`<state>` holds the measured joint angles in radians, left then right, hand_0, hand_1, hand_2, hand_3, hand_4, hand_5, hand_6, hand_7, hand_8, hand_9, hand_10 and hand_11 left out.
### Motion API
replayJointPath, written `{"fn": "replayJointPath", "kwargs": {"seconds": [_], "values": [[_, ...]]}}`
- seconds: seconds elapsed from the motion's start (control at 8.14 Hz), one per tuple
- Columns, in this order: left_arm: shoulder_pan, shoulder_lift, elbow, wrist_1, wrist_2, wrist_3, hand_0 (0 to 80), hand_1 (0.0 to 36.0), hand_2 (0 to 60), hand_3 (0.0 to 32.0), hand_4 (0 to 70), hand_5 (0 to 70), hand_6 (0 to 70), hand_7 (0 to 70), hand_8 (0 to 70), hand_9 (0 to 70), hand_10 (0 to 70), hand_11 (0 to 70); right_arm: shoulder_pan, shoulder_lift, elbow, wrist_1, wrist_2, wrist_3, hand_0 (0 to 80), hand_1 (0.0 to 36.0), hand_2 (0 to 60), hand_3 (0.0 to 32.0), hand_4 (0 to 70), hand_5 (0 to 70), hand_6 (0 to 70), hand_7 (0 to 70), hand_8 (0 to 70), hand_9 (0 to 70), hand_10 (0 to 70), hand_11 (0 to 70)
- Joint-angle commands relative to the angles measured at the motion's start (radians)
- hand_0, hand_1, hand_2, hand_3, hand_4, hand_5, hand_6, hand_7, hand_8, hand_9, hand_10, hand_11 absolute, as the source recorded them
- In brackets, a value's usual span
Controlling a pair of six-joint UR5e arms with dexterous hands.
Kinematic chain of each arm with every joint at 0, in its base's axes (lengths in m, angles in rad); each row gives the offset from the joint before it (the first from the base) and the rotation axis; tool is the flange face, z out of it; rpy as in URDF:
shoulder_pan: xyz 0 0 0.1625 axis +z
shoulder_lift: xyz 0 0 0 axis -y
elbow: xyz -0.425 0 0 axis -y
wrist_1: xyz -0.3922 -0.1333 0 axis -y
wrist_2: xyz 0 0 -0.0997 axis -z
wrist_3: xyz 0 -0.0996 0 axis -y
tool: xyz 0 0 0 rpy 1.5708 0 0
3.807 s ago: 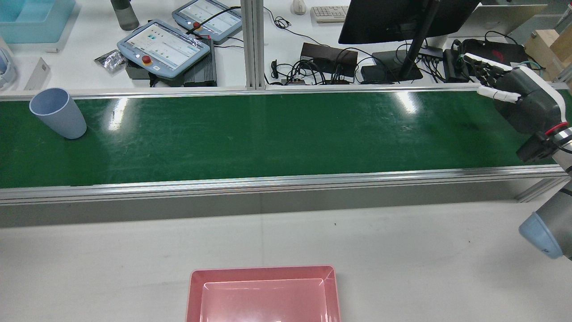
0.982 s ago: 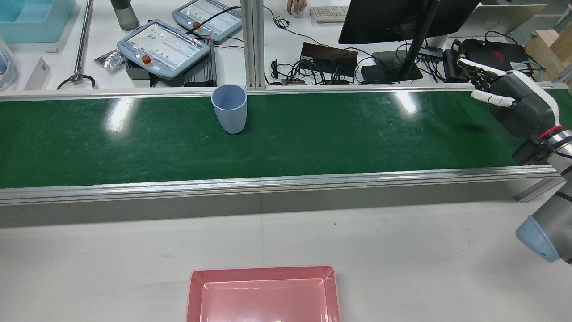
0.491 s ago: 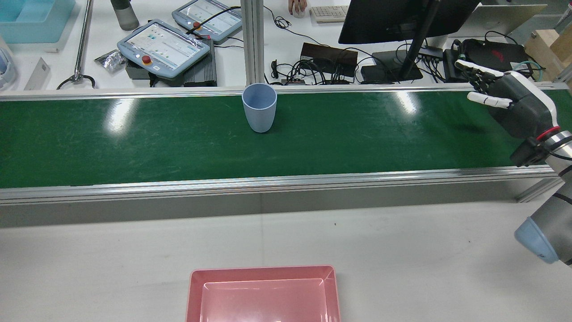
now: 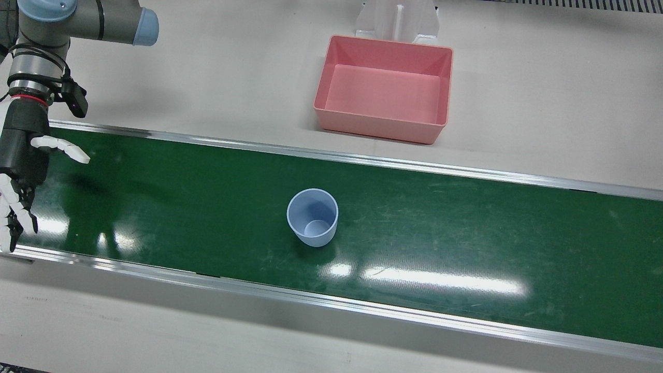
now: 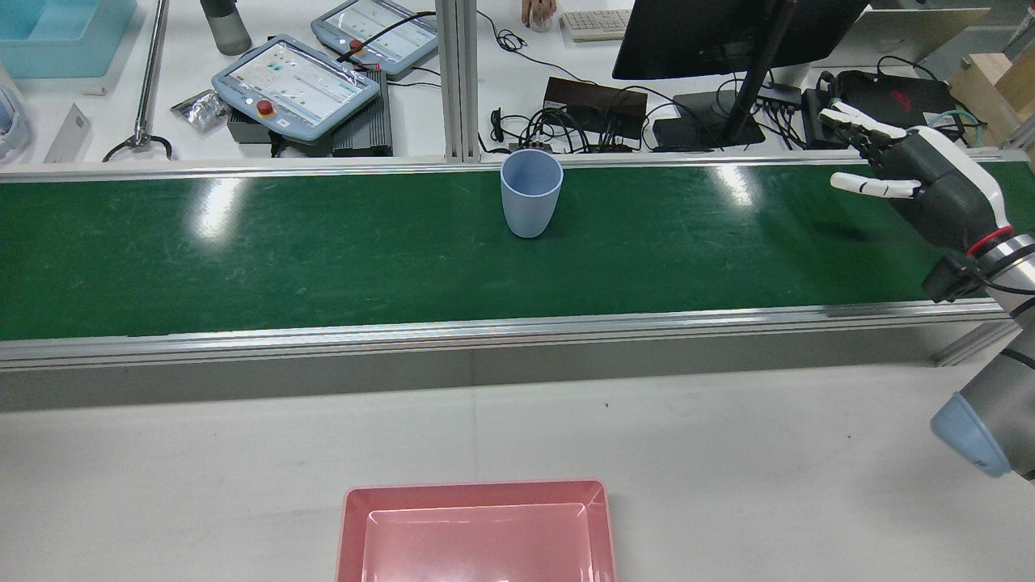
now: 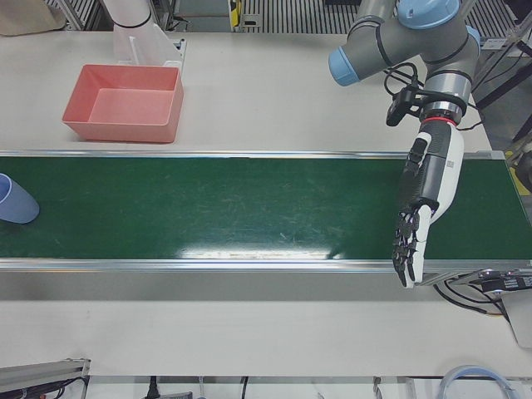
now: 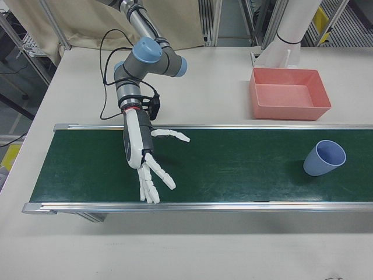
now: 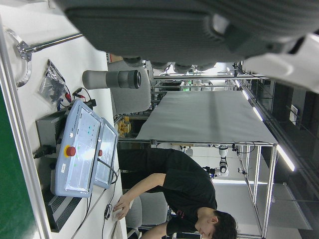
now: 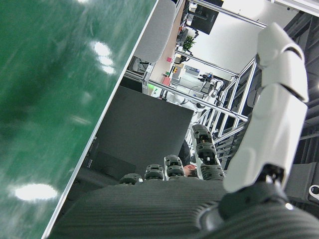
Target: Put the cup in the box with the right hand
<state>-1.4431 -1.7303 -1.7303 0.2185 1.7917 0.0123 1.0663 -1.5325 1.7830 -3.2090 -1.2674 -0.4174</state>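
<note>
Cup (image 5: 530, 192) upright on belt, well apart from open right robot hand (image 5: 906, 174)

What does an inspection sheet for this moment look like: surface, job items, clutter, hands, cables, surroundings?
Surface: green conveyor belt, scuffed, glare patches.
Job's things: blue cup upright on the belt, empty; pink box empty, on the white table beside the belt.
Clutter: nothing seen on the belt.
Hands: right hand open above the belt, apart from the cup; left hand open, holding nothing.
Cables: tangle beyond the belt by the monitor.
Surroundings: two teach pendants; standing person.
</note>
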Motion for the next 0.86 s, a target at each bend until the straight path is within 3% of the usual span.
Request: {"fn": "replayJointPath", "kwargs": {"seconds": [0.0, 0.49, 0.61, 0.74], "values": [[0.001, 0.0, 0.0, 0.001, 0.0, 0.0, 0.0, 0.0, 0.0, 0.0, 0.0, 0.0, 0.0, 0.0, 0.0, 0.0, 0.0, 0.0, -0.012, 0.002, -0.002, 0.001, 0.0, -0.032, 46.6, 18.2, 22.2, 0.0, 0.0, 4.7, 3.9, 10.0, 2.6, 6.1, 0.0, 0.4], [0.0, 0.0, 0.0, 0.001, 0.0, 0.0, 0.0, 0.0, 0.0, 0.0, 0.0, 0.0, 0.0, 0.0, 0.0, 0.0, 0.0, 0.0, -0.017, 0.002, -0.001, 0.006, 0.011, -0.029, 46.0, 17.7, 24.7, 0.0, 0.0, 4.3, 4.0, 11.3, 2.5, 6.4, 0.0, 0.4], [0.001, 0.0, 0.0, -0.001, 0.0, 0.0, 0.0, 0.0, 0.0, 0.0, 0.0, 0.0, 0.0, 0.0, 0.0, 0.0, 0.0, 0.0, -0.017, 0.002, -0.005, 0.009, 0.01, -0.024, 45.8, 18.4, 27.1, 0.0, 0.0, 4.1, 3.8, 11.3, 0.5, 3.1, 0.0, 0.1], [0.0, 0.0, 0.0, 0.001, 0.0, 0.0, 0.0, 0.0, 0.0, 0.0, 0.0, 0.0, 0.0, 0.0, 0.0, 0.0, 0.0, 0.0, -0.02, 0.002, -0.007, 0.014, 0.01, -0.023, 45.3, 17.2, 26.2, 0.0, 0.3, 4.2, 7.4, 29.5, 4.8, 12.8, 0.2, 1.1]]}}
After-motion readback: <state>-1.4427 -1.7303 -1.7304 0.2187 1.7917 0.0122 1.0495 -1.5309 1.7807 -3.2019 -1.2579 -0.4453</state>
